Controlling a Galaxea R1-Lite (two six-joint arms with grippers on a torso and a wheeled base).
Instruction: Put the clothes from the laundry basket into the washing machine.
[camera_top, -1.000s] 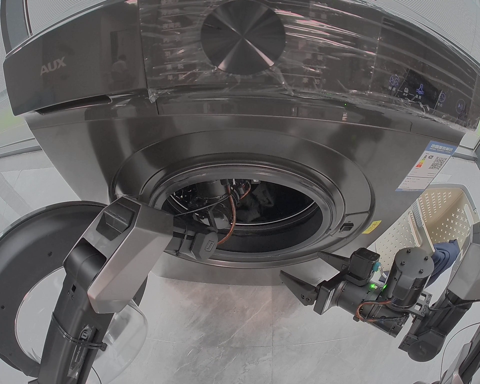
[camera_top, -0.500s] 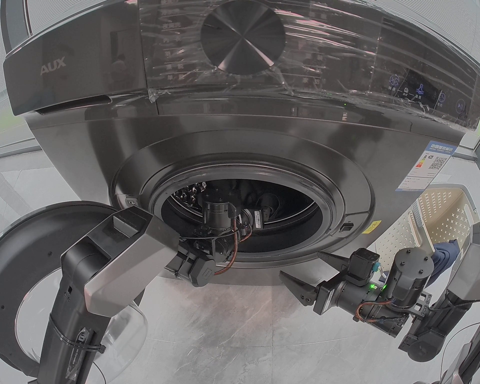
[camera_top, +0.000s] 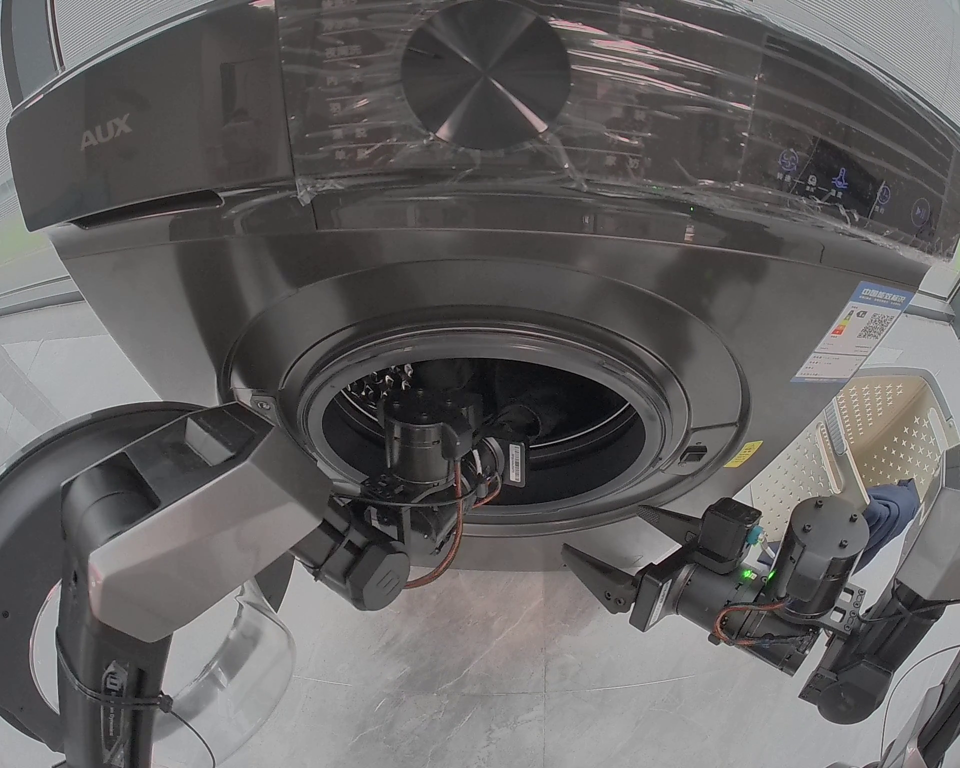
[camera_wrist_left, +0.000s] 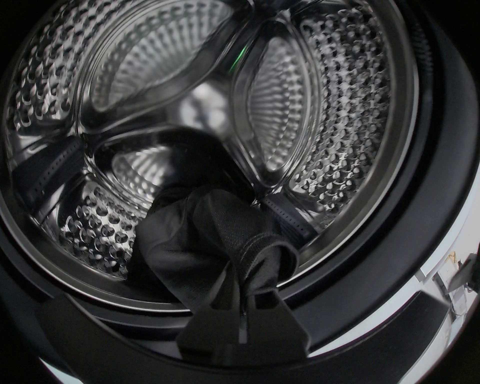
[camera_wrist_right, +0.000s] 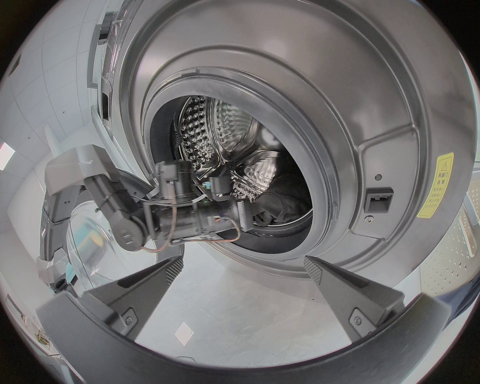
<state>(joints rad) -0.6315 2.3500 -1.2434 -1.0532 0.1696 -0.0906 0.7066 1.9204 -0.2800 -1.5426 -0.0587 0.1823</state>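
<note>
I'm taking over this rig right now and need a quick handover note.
Left gripper: at the drum mouth, apparently shut on a black garment that lies low in the drum.
Right gripper: open, empty, low in front of the washer.
Done: black garment is inside the drum.
Left: release it, then fetch the blue garment from the basket on the right.

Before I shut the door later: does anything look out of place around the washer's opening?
The dark garment sits bunched at the drum's front lip, one fold pinched in the left gripper, so it could catch in the door seal. Wrinkled clear film also covers the washing machine's control panel.
</note>
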